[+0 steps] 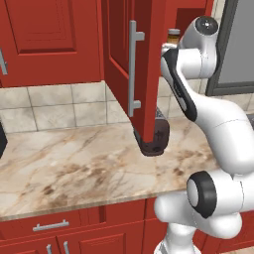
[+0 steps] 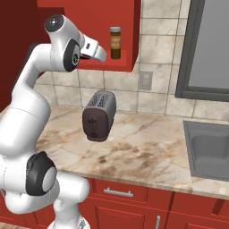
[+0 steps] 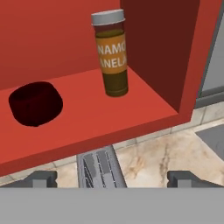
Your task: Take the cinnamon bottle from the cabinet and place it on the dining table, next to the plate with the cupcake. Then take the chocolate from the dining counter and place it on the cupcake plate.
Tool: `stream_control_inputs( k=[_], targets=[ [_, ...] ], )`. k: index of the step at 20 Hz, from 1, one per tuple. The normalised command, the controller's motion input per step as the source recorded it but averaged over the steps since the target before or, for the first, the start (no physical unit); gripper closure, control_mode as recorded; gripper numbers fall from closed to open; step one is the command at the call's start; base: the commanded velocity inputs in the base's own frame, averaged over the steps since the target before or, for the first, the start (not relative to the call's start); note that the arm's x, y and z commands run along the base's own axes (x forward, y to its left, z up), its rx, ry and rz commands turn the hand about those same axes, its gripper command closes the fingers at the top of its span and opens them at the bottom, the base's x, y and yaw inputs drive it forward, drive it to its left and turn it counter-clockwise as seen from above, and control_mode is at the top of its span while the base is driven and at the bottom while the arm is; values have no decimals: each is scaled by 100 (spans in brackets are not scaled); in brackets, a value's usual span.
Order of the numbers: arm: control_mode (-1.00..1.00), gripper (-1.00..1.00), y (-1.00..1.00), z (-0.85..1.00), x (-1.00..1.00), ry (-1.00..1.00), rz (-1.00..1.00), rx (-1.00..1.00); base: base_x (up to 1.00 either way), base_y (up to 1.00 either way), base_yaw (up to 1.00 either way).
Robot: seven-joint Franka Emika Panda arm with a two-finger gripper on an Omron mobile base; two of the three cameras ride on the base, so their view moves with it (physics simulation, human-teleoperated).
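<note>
While its panelled door swings out over the marble desk (image 1: 74,163), the cabinet (image 1: 144,59) stands open, the door's lower edge hanging close above the toaster (image 2: 99,115) in the left base view. The white arm reaches up beside that door, its hand level with the cabinet's red shelf (image 3: 87,118). The end effector (image 3: 111,177) sits just short of the shelf's front edge, its two dark tips spread wide apart with nothing between them, the toaster's slots showing below in the gap. Free room lies along the front strip of the shelf. At the right end of the shelf, near the cabinet's side wall, the cinnamon bottle (image 3: 112,54) stands upright, set back from the front edge and apart from the end effector. A dark bowl (image 3: 36,103) rests on the shelf well to its left in the hand view, leaving open red floor between them.
</note>
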Motion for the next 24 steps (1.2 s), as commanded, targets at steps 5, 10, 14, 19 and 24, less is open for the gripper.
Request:
stream_control_inputs(
  k=[5, 10, 14, 19, 24],
  targets=[
    [-100, -100, -3, 0, 8, -8, 6, -3, 0, 0, 0],
    [-100, -100, -8, -4, 2, -6, 13, -6, 0, 0, 0],
    [-100, -100, -7, -5, 4, 0, 11, 1, 0, 0, 0],
    [-100, -100, -1, 0, 13, 2, 0, 3, 0, 0, 0],
    [-100, -100, 0, 0, 29, 1, -12, 0, 0, 0, 0]
  ],
)
